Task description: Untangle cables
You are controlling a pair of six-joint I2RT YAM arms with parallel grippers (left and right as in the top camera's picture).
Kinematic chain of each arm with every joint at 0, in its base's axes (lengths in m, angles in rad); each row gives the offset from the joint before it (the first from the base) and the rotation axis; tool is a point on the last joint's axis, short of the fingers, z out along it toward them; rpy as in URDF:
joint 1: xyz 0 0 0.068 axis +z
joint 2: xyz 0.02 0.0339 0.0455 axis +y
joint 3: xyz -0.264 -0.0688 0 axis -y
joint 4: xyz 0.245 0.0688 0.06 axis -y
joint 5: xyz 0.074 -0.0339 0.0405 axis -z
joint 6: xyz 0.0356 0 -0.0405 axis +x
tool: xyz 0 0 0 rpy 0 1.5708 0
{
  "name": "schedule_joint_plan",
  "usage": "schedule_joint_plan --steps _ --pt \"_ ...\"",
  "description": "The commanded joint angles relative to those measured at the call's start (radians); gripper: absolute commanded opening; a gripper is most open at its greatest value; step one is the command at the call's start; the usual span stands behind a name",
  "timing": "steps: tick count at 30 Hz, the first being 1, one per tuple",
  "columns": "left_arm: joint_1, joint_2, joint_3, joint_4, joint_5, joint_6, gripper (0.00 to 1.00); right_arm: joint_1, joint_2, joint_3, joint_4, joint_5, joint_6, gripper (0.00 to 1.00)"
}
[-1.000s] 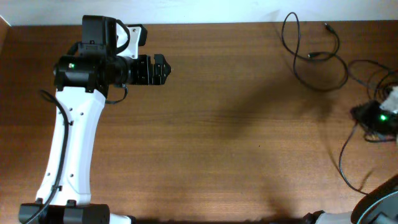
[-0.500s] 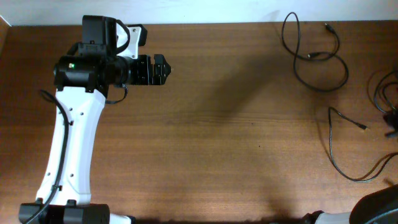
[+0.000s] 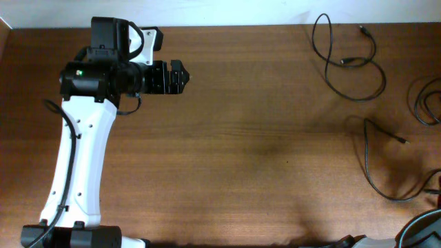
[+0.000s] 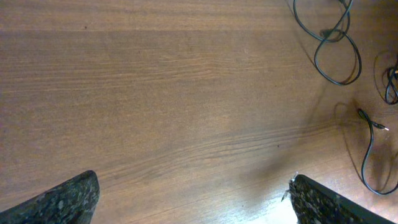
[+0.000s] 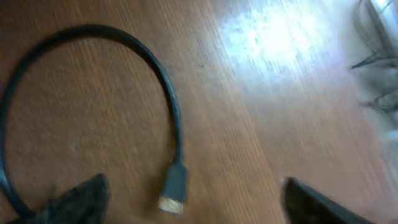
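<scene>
Several thin black cables lie apart on the right of the wooden table. One is a loose loop at the back right, one is a curved cord further forward, and another sits at the right edge. My left gripper hangs open over the back left, far from them, its fingers wide apart with nothing between. In the blurred right wrist view my right gripper is open above a cord's plug end, which lies on the table. It touches neither finger.
The white left arm stretches along the table's left side. Part of the right arm shows at the front right corner. The table's back edge meets a white wall. A blurred tangle of wires shows at the right of the right wrist view.
The right gripper let go of a cable at the right edge and drew back toward the front right corner. That cable now lies spread on the table. The left arm has not moved.
</scene>
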State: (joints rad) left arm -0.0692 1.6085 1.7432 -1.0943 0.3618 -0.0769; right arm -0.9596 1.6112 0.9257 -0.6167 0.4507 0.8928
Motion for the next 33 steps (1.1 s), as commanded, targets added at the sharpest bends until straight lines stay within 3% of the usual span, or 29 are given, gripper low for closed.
schedule_joint_plan --steps 1,3,6,9,12,16,21,24,28,33 --pt "0.000 0.007 0.009 0.001 -0.002 -0.013 0.99 -0.003 0.025 -0.071 0.095 0.005 -0.002 0.73" --pt "0.000 0.007 0.009 0.001 -0.002 -0.013 0.99 -0.003 0.065 -0.101 0.140 -0.014 -0.002 0.62" --pt "0.000 0.007 0.009 0.001 -0.002 -0.013 0.99 -0.003 0.116 -0.103 0.161 -0.013 -0.003 0.55" --pt "0.000 0.007 0.009 0.001 -0.002 -0.013 0.99 -0.003 0.125 -0.101 0.188 -0.014 -0.008 0.19" --pt "0.000 0.007 0.009 0.001 -0.002 -0.013 0.99 -0.003 0.123 -0.091 0.187 -0.029 -0.029 0.05" --pt "0.000 0.007 0.009 0.001 -0.002 -0.013 0.99 -0.003 0.122 -0.061 0.183 -0.101 -0.147 0.04" --pt "0.000 0.007 0.009 0.001 -0.002 -0.013 0.99 0.002 0.060 0.001 0.148 -0.338 -0.259 0.04" --pt "0.000 0.007 0.009 0.001 -0.002 -0.013 0.99 0.029 -0.031 0.064 0.067 -0.339 -0.261 0.04" --pt "0.000 0.007 0.009 0.001 -0.002 -0.013 0.99 0.193 -0.159 0.082 0.055 -0.389 -0.262 0.04" --pt "0.000 0.007 0.009 0.001 -0.002 -0.013 0.99 0.510 -0.104 0.080 0.091 -0.361 -0.291 0.04"
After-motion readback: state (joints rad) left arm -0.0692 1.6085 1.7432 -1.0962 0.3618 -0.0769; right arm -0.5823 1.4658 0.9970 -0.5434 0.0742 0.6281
